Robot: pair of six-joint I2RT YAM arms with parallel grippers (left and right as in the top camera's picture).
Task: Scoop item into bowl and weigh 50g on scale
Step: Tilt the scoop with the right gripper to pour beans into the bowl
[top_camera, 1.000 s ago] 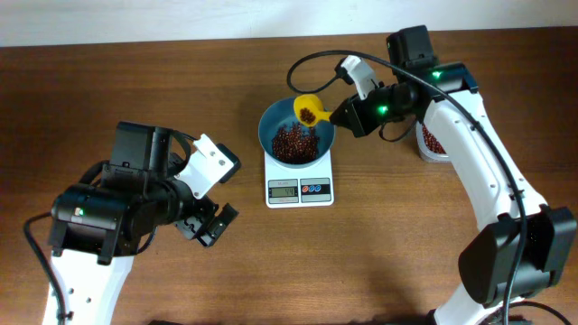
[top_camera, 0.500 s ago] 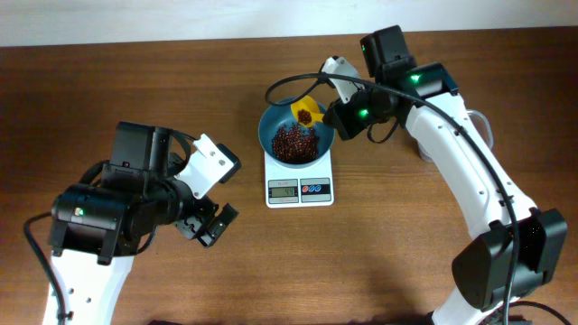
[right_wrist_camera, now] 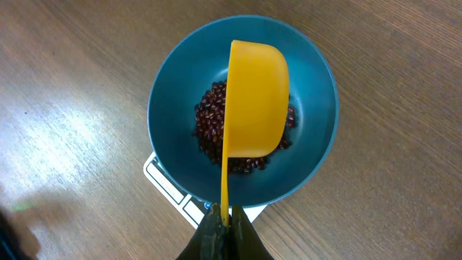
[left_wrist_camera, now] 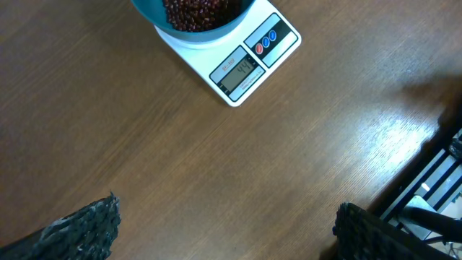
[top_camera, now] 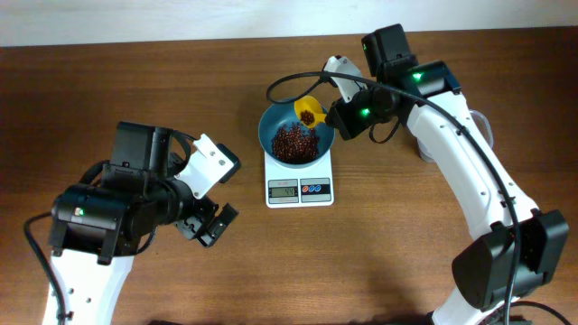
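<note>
Overhead view first: the scale (top_camera: 300,185) sits mid-frame on the brown surface (top_camera: 181,81), with the teal bowl (top_camera: 267,125) right on top of it and a heap of dark beans (top_camera: 291,143) inside. Reaching in from the upper right, the right fingers (top_camera: 336,116) are clamped on the handle of a yellow scoop (top_camera: 308,110), which hangs over the bowl's upper right rim with a few beans in it. Down at lower left, the left fingers (top_camera: 217,224) hang well apart from the scale, spread and carrying nothing.

Left wrist view now: the left fingers (left_wrist_camera: 86,224) show in the bottom corners, wide apart, with bare surface (left_wrist_camera: 216,173) between them. The scale (left_wrist_camera: 216,54) is at top centre, its display (left_wrist_camera: 237,72) reading what looks like 44, with red and blue buttons (left_wrist_camera: 265,42) beside it. The bowl (left_wrist_camera: 195,35) on it is cut off by the top edge.

Right wrist view: the right fingers (right_wrist_camera: 216,238) pinch tight on the scoop's thin handle at the bottom edge. The scoop (right_wrist_camera: 256,94) is tipped, underside to the camera, directly over the beans (right_wrist_camera: 208,126) in the bowl (right_wrist_camera: 170,94). A corner of the scale (right_wrist_camera: 167,186) peeks out at lower left.
</note>
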